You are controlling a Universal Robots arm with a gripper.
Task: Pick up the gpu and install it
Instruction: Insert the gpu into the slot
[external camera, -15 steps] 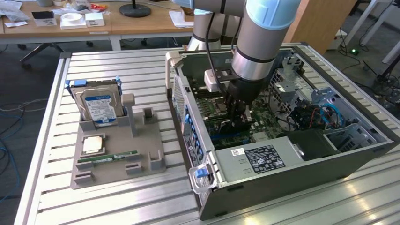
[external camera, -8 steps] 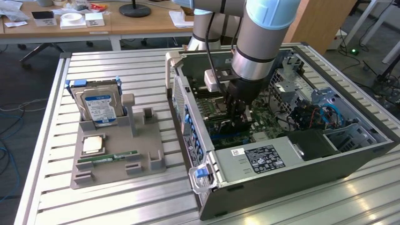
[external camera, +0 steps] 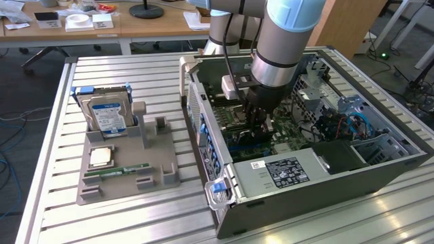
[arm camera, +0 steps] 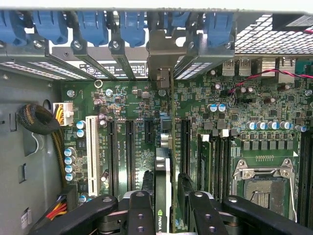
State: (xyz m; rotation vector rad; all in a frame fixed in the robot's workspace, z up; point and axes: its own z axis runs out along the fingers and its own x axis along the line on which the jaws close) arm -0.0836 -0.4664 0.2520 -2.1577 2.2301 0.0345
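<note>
— What has the gripper (arm camera: 168, 205) got?
— Black fingers (arm camera: 141, 210) half-closed on the gpu (arm camera: 164, 186), a thin card edge-on, upright over the green motherboard (arm camera: 234, 142) slots.
— And around it?
— The open grey metal computer case (external camera: 326, 193).

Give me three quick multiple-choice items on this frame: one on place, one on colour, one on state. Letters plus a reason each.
1. Where is the gripper?
A. over the grey parts tray
B. inside the open computer case
C. above the wooden desk

2. What colour are the slot retention clips at the case's rear in the wrist view?
A. blue
B. red
C. yellow

3. What is the state of the gpu?
A. lying on the tray
B. held edge-on in the jaws above the motherboard
C. resting on top of the power supply

Answers:
1 B, the arm reaches down into the case.
2 A, the row of clips is blue.
3 B, the jaws clamp the card over the motherboard slots.
</note>
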